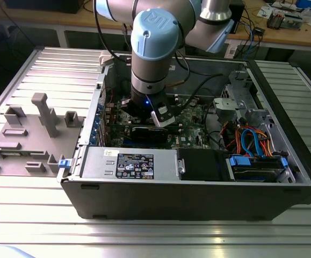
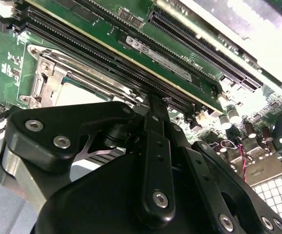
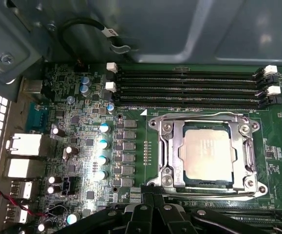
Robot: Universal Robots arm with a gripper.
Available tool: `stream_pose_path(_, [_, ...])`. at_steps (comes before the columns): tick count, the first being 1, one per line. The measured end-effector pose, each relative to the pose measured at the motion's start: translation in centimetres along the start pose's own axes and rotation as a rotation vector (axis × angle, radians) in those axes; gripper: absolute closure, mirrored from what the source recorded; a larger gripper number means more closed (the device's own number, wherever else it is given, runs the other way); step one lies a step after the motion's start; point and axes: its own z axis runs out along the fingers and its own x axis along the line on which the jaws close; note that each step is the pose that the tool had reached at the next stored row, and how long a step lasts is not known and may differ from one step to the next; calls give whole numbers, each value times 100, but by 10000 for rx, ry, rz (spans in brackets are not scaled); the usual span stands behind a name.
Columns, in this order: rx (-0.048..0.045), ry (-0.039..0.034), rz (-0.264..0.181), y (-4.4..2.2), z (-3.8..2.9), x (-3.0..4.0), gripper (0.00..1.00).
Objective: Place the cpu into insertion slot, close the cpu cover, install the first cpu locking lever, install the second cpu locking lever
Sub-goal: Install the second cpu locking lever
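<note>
Already the cpu [image 3: 208,155] sits under the closed cpu cover [image 3: 172,153]; the gripper's [image 3: 153,197] fingers seem shut, holding nothing.

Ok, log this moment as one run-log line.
small square silver-grey cpu: seated in socket | thin metal cpu cover: closed over it | black gripper: beside socket

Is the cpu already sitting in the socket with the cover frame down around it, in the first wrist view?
Yes, the cpu lies flat in the socket, and the cpu cover frames it on all sides.
</note>
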Motion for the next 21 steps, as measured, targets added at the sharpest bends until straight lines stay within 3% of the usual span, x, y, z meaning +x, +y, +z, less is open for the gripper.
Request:
stream_pose_path(5, [-13, 4, 2, 14, 4, 0, 89])
stream_pose_path(7, [-58, 2, 1, 16, 7, 1, 89])
stream_pose_path(12, [-295, -4, -9, 15, 13, 0, 89])
stream_pose_path(21, [-397, -6, -13, 11, 28, 0, 89])
